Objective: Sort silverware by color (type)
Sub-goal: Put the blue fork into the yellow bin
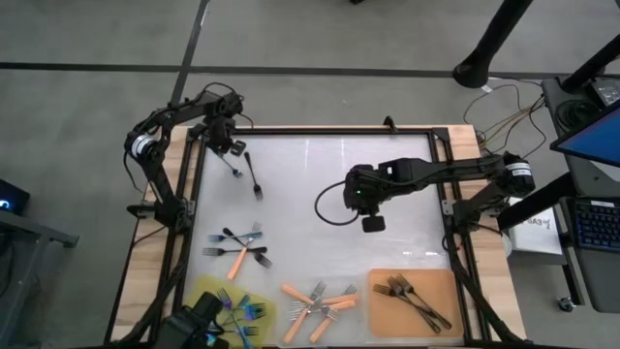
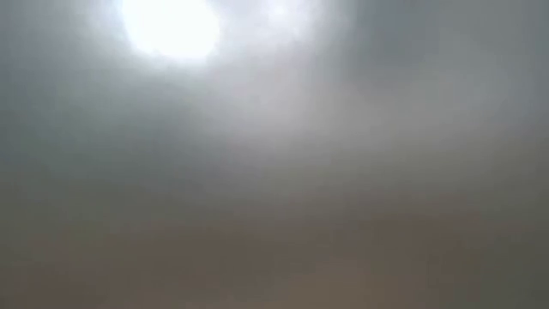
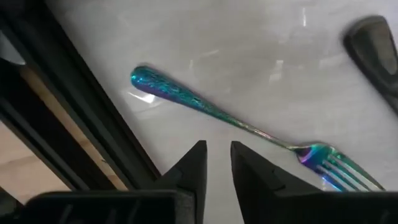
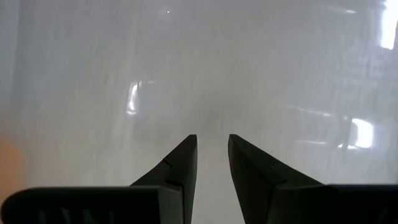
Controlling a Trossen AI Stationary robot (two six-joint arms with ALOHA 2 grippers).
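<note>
White table top, glossy, framed in black rails and set on a pale wooden bench. Grey floor all round, crossed by dark seams. At the right of the bench, loose cables, a keyboard, a blue screen edge and a white paper label. Low view nothing but grey haze with one bright glare — useless for detail.

Silverware spread along the near side: blue-teal forks piled on a yellow mat at the left corner, orange-handled forks in a loose heap on a clear, whitish tray at the middle, dark forks on an orange-brown mat to the right. Mixed unsorted cluster left of centre, with dark, orange and teal pieces crossing. One lone dark fork farther up the left side.

Left gripper at the far left corner by the rail, fingers parted by a narrow gap, pinching nothing — a single blue-teal fork lying flat on the white top just beyond the tips, apart from them. Right gripper over bare white surface near the centre, fingers likewise slightly spread, nothing between them.
</note>
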